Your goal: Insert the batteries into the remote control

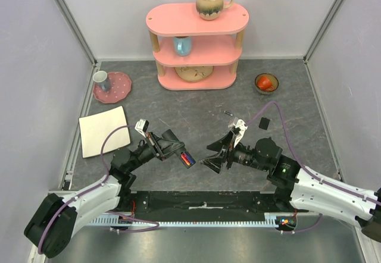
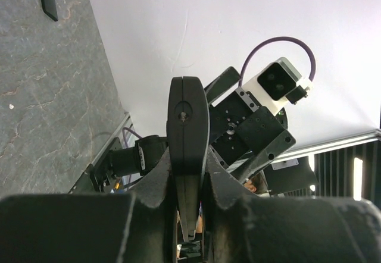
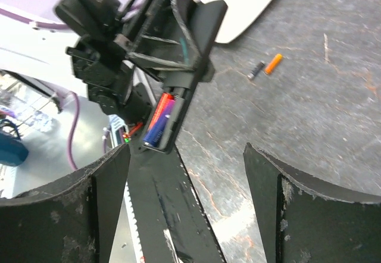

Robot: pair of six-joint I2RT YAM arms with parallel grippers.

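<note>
My left gripper (image 1: pixel 176 150) is shut on the black remote control (image 1: pixel 185 156) and holds it above the table with its open battery bay towards the right arm. In the right wrist view the remote (image 3: pixel 191 55) shows a red-orange battery and a purple-blue battery (image 3: pixel 158 122) seated in the bay. In the left wrist view the remote (image 2: pixel 187 126) stands end-on between my fingers (image 2: pixel 238 191). My right gripper (image 1: pixel 214 159) is open and empty, just right of the remote. A dark grey battery (image 3: pixel 256 69) and an orange battery (image 3: pixel 273 63) lie loose on the table.
A small black square piece (image 1: pixel 265 122) lies right of centre. A white board (image 1: pixel 103 130) lies at left. A pink shelf (image 1: pixel 196 46) with mugs stands at the back. A pink plate with a cup (image 1: pixel 112 87) and a small bowl (image 1: pixel 266 83) flank it.
</note>
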